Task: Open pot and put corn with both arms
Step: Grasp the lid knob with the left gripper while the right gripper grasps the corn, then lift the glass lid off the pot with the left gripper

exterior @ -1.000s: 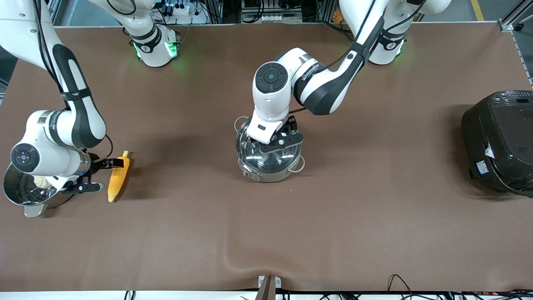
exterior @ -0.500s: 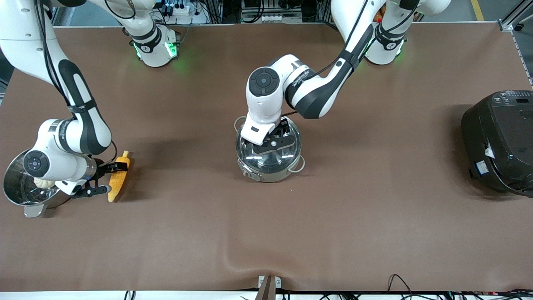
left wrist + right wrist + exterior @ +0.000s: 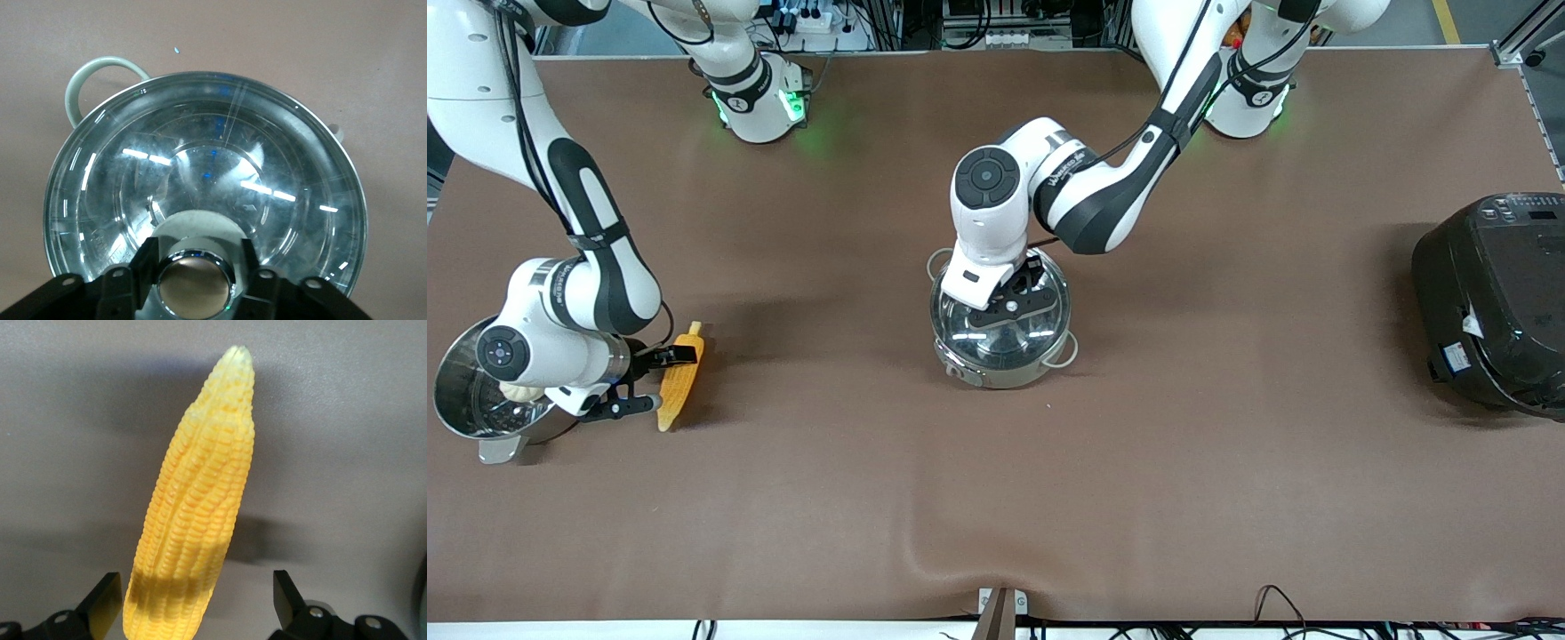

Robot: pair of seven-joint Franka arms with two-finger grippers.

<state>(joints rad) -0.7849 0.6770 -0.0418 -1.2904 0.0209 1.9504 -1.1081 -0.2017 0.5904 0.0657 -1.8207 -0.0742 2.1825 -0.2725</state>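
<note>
**Lid on pot, corn on table, both grippers at their targets**

Pot [image 3: 1003,342] stands near the middle of the brown table [image 3: 1227,462], glass lid [image 3: 996,331] seated on it; one wire loop handle shows at the side toward the left arm's end, another at the rim farther from the front camera. Left arm reaches in from its base and bends down over the pot.

Left gripper [image 3: 1021,288] sits low over the lid. In the left wrist view the lid's knob [image 3: 195,277] lies between the two fingers [image 3: 145,261], which stand one on each side of it and look to be touching it; jaws narrowed around the knob. Lid [image 3: 203,190] level on the rim, interior of the pot showing through the glass with light reflections.

Corn [image 3: 679,380] lies flat on the table toward the right arm's end, long axis running roughly toward the front camera, pale stub end farther from it. Right gripper [image 3: 646,380] is down at table level beside the cob. Right wrist view: fingers [image 3: 288,600] spread wide, one on each side of the corn [image 3: 197,513], gap visible between each finger and the cob; not gripping.

Steel steamer pot [image 3: 471,400] with a pale round bun [image 3: 516,388] inside stands just beside the right gripper, partly under the arm. Black rice cooker [image 3: 1494,302] at the table edge at the left arm's end
</note>
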